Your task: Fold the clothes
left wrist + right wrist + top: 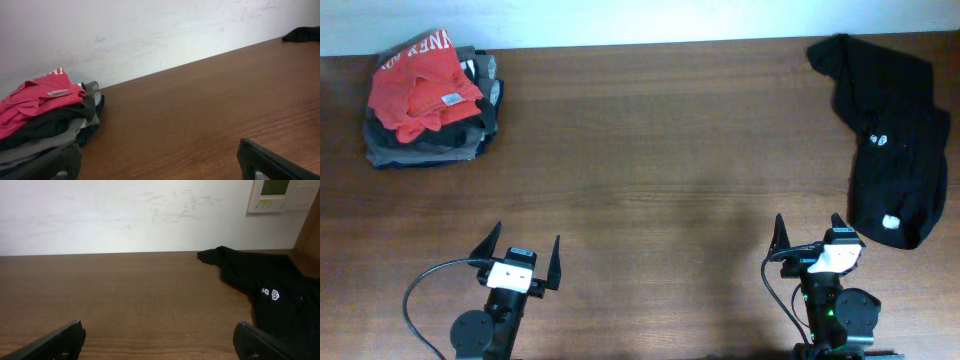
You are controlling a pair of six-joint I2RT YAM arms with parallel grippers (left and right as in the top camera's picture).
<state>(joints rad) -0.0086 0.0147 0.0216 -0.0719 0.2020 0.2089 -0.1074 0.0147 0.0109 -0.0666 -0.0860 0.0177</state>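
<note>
- lying crumpled at the far right corner of the bench (650, 150): black t-shirt (895, 150) (white logo (270, 294) showing).
- left tool (527, 250) and right tool (808, 232), near edge, both wide, empty.

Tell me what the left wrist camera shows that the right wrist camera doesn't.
Only the left wrist view: the pile of folded clothes at the frame's left, with a red garment on top. Only the right wrist view: a wall control panel at top right, and the white logo on the black T-shirt. Both: the wooden table, the white wall, and the black T-shirt, though the left wrist view catches just a far edge of it at upper right.
</note>
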